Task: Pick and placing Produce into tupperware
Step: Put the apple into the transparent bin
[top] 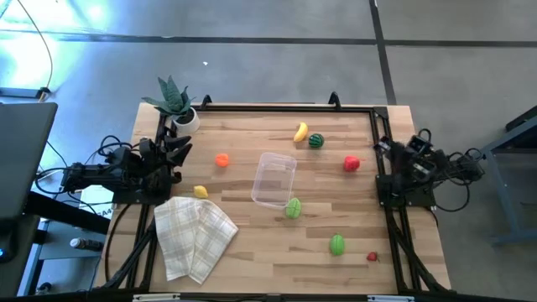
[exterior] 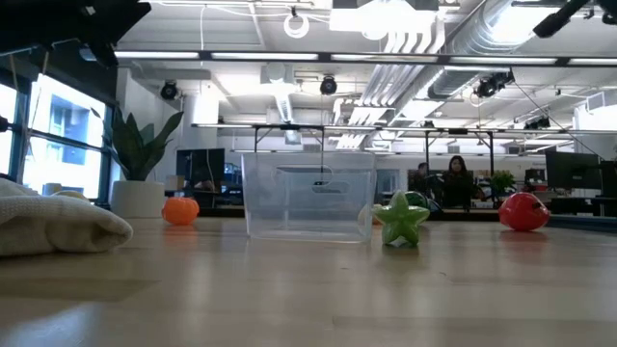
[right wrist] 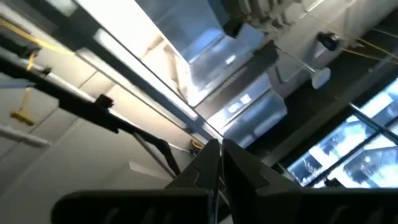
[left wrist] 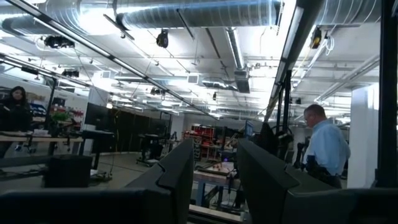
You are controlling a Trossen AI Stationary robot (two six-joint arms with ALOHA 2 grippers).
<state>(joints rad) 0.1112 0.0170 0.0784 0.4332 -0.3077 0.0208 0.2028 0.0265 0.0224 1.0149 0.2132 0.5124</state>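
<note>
The clear tupperware (top: 275, 179) (exterior: 308, 193) stands on its base mid-table with nothing in it. The produce lies scattered on the wood around it: a yellow banana (top: 300, 132), a dark striped green piece (top: 315, 141), a red one (top: 351, 164) (exterior: 523, 210), an orange one (top: 221, 159) (exterior: 180, 209), a small yellow one (top: 200, 191), a light green one (top: 293, 208) (exterior: 402, 220) against the tub's near corner, another green one (top: 336, 244) and a tiny red one (top: 372, 257). My left gripper (top: 183, 149) (left wrist: 214, 163) waits open at the left edge. My right gripper (top: 384, 149) (right wrist: 220, 149) is up and moving, shut, at the right edge.
A checked folded cloth (top: 195, 235) (exterior: 48, 226) lies at the near left. A potted green plant (top: 174, 105) (exterior: 140, 154) stands at the far left corner. A black frame rail (top: 285, 106) runs along the far edge. People show in the room behind.
</note>
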